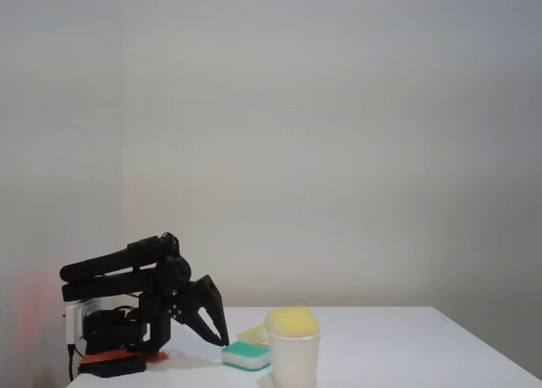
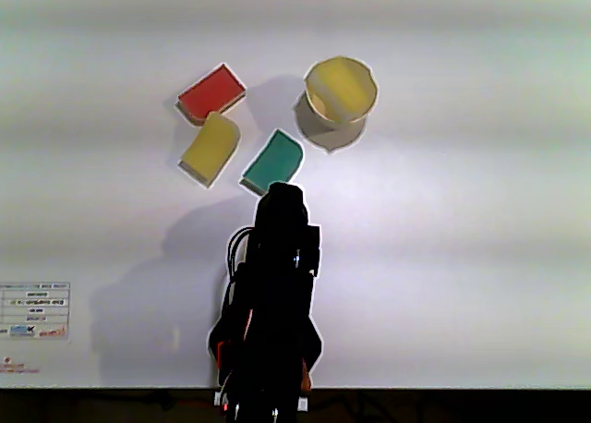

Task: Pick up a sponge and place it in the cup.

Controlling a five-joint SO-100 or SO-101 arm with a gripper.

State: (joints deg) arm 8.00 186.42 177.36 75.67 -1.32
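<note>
The bright yellow sponge point(image 1: 293, 321) sits in the mouth of the white paper cup point(image 1: 294, 361), its top bulging above the rim. In the other view, from above, the sponge point(image 2: 340, 83) fills the cup point(image 2: 311, 100) at the far right of centre. My black gripper point(image 1: 223, 340) points down to the left of the cup, apart from it, with its tips meeting and nothing between them. The arm is folded low over its base. From above, the gripper point(image 2: 282, 194) ends just short of the teal-topped sponge.
A teal-topped sponge point(image 2: 274, 160) lies between gripper and cup, also low in the fixed view point(image 1: 246, 354). A paler yellow sponge point(image 2: 211, 148) and a red sponge point(image 2: 211, 92) lie further left. A printed label point(image 2: 35, 310) is stuck near the table's front left.
</note>
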